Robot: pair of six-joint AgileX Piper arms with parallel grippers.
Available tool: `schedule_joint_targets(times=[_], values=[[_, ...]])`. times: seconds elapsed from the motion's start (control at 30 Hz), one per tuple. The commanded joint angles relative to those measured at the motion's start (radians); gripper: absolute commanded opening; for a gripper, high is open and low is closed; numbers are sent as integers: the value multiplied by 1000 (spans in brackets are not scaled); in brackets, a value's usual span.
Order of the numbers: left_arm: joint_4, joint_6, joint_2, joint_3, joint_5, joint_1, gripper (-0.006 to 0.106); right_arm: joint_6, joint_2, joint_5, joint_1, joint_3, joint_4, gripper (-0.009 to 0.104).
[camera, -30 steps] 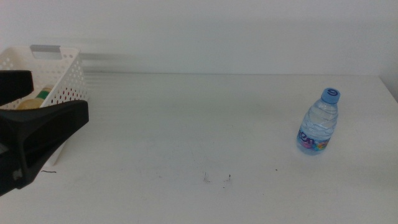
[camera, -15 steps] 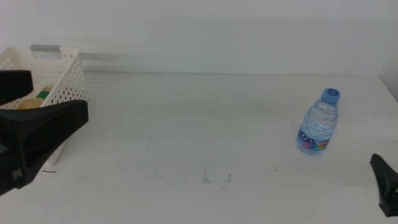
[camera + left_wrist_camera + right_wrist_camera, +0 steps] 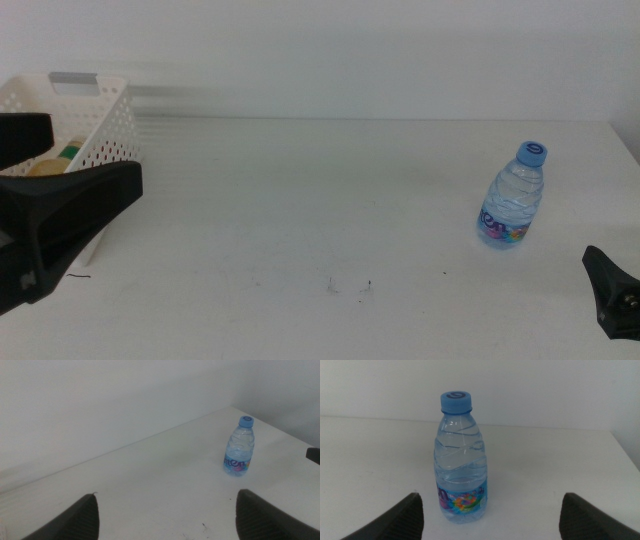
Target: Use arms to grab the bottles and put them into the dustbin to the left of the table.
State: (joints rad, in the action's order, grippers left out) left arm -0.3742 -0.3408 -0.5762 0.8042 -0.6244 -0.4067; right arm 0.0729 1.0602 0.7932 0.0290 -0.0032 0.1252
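Observation:
The clear water bottle (image 3: 513, 200) with a blue cap stands upright on the right of the white table (image 3: 320, 200). The white perforated dustbin (image 3: 105, 125) is at the far left, and the yellow tea bottle (image 3: 50, 165) lies inside it. The red can is out of view. My left gripper (image 3: 92, 155) is open and empty, in front of the dustbin. My right gripper (image 3: 608, 290) shows at the bottom right edge, near side of the water bottle. In the right wrist view the bottle (image 3: 461, 470) stands ahead of the open, empty jaws. It also shows in the left wrist view (image 3: 238, 447).
A few dark specks (image 3: 348, 288) mark the table's near middle. The table's far edge meets a white wall (image 3: 350, 60). The table's right edge runs just beyond the water bottle.
My right gripper has come into the middle view at the bottom right and crept a little left toward the water bottle. The left gripper and the bottles have not moved.

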Motion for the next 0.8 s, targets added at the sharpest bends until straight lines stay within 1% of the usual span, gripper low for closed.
schedule_joint_targets(times=[0.0, 0.1, 0.2, 0.23, 0.37, 0.47, 0.53, 0.6, 0.63, 0.77], values=[[0, 2, 4, -4, 11, -4, 94, 12, 5, 17, 2, 3, 7, 88], [0, 2, 4, -4, 11, -4, 94, 66, 5, 16, 2, 3, 47, 88], [0, 2, 4, -4, 11, -4, 94, 69, 25, 33, 2, 3, 106, 88], [0, 2, 4, -4, 11, -4, 94, 69, 41, 48, 2, 3, 115, 88], [0, 2, 4, -4, 11, -4, 94, 69, 121, 101, 2, 3, 115, 88], [0, 2, 4, -4, 11, -4, 94, 31, 173, 143, 2, 3, 117, 88], [0, 2, 4, -4, 11, -4, 94, -1, 203, 174, 2, 3, 130, 88], [0, 2, 4, -4, 11, -4, 94, -29, 235, 246, 2, 3, 157, 88], [0, 2, 4, -4, 11, -4, 94, -46, 251, 280, 2, 3, 160, 88], [0, 2, 4, -4, 11, -4, 94, -94, 309, 370, 2, 3, 149, 88]])
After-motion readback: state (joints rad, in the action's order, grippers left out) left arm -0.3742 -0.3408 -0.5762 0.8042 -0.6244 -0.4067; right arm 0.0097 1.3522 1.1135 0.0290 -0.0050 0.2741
